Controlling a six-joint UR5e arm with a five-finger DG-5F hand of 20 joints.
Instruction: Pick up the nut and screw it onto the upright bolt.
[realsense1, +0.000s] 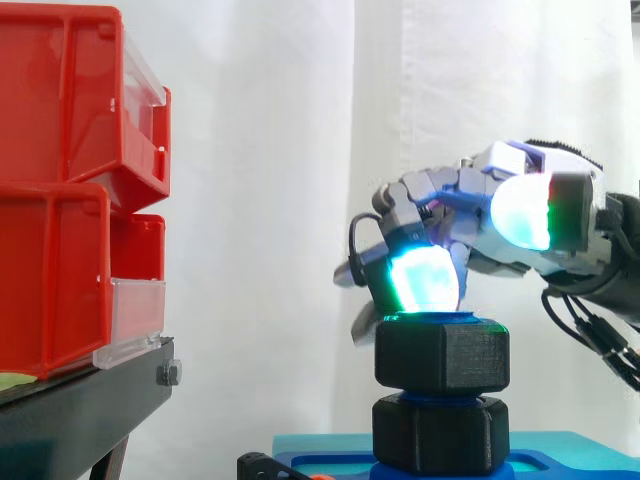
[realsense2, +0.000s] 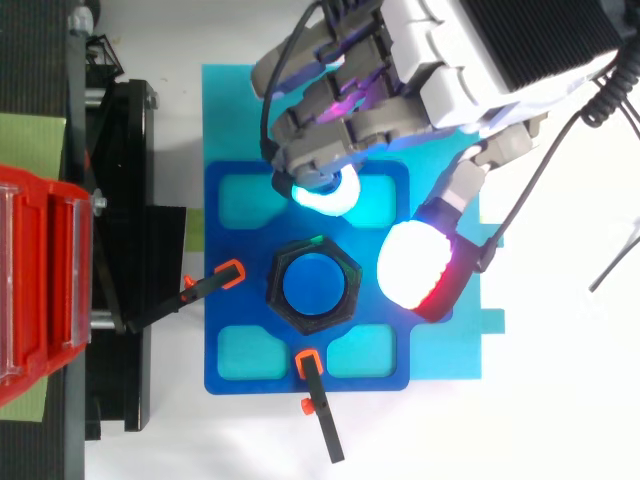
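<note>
My hand (realsense2: 440, 80) hangs over the fixture with thumb and fingers spread apart and nothing held between them. The fingers are bent downward, but they close on no object. The nut (realsense1: 442, 352) sits just under my fingertips, already around the top of the upright bolt (realsense2: 313, 285), whose blue end shows through the nut's bore from above and peeks just over its upper face from the side. My cyan-lit fingertip pad (realsense2: 325, 192) lies just off the nut on my hand's side, and my thumb pad (realsense2: 415, 265), glowing white and red, stands just beside the flat nearest the palm. From above neither pad touches the nut, though from the side the finger pad looks very close to its top edge and I cannot tell whether it brushes it. I judge that I keep the pads close beside the hex so that closing would catch two flats and let me turn it. Under the nut a lower black hex piece (realsense1: 440, 432) rings the bolt. A gap separates the two, so I reckon the nut has only started on the thread and has turns left. The bolt stands in the blue plate (realsense2: 215, 230) beneath my palm, held steady, I think, by the two orange-tipped clamps (realsense2: 210, 285) past my fingertips, so that twisting will not drag it. The red bins (realsense1: 60, 200) stand well away, beyond my fingers.
</note>
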